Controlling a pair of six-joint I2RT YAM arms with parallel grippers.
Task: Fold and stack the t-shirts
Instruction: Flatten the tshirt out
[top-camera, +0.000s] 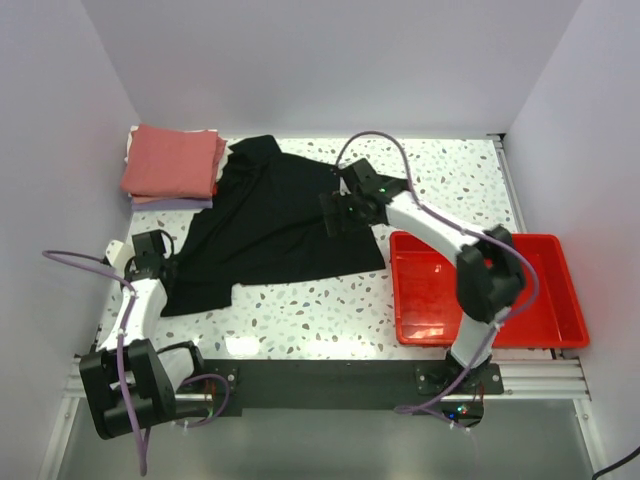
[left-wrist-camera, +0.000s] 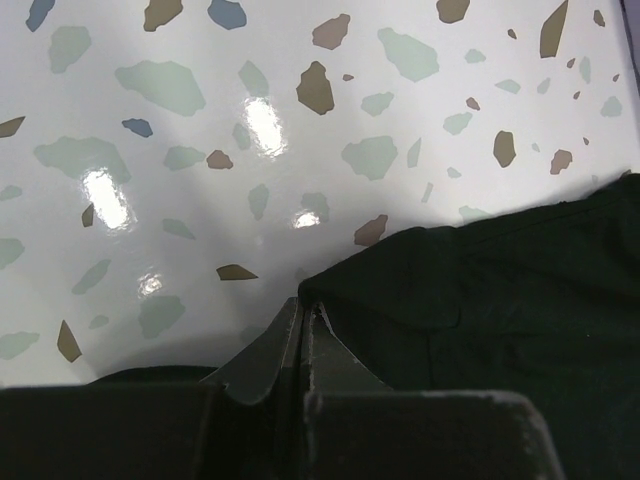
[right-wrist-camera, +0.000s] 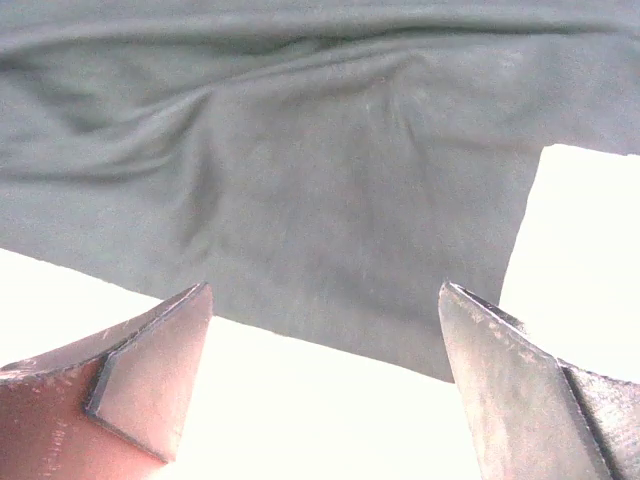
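Lying spread across the table (top-camera: 320, 305), the black t-shirt (top-camera: 270, 215) has its near-left corner pinched by the clenched left gripper (left-wrist-camera: 303, 318), while the right gripper (right-wrist-camera: 325, 300) hangs with jaws wide apart over its right edge

Matt black cloth t-shirt (top-camera: 280, 215) on glossy speckled table (top-camera: 330, 310); shiny red plastic tray (top-camera: 430, 300)

The black t-shirt (top-camera: 270, 215) is plain all over. The salmon-red shirt (top-camera: 172, 160) tops the folded pile, with a pale lavender shirt (top-camera: 172, 204) edging out beneath it. The counter (top-camera: 320, 310) is white, speckled with brown, grey-green and blue flecks. The tray (top-camera: 480, 238) is bright red. The cables (top-camera: 375, 137) are purple.
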